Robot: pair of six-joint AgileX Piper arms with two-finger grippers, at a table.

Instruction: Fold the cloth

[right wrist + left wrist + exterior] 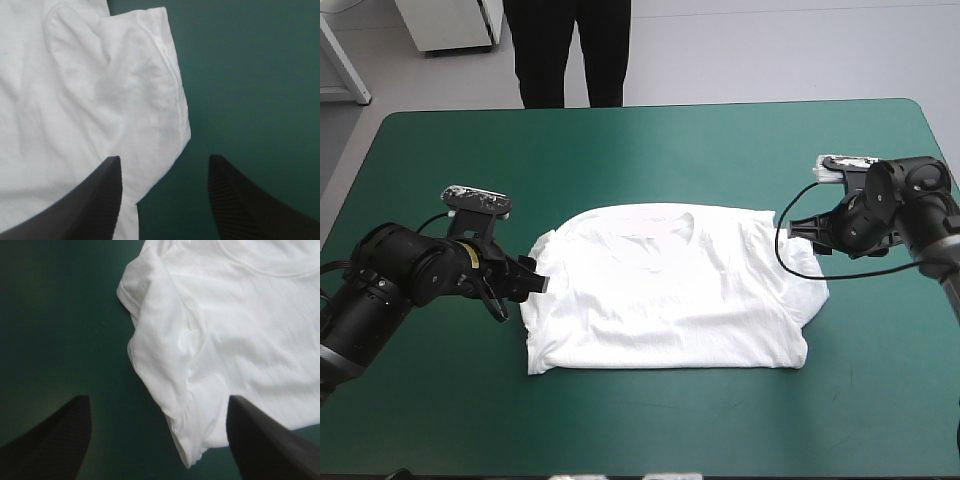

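Note:
The white T-shirt [670, 290] lies spread flat in the middle of the teal-green table, collar toward the far edge, lower part folded under or up near the front. My left gripper [532, 281] stands open at the shirt's left sleeve [165, 355], whose edge lies between the fingers [55, 440]. My right gripper [798, 232] is open at the right sleeve [145, 85], one finger [95, 200] over the cloth, the other [245, 200] over bare cover. Neither holds anything.
Teal-green cover [650, 140] shows on all sides of the shirt, widest at the left and right.

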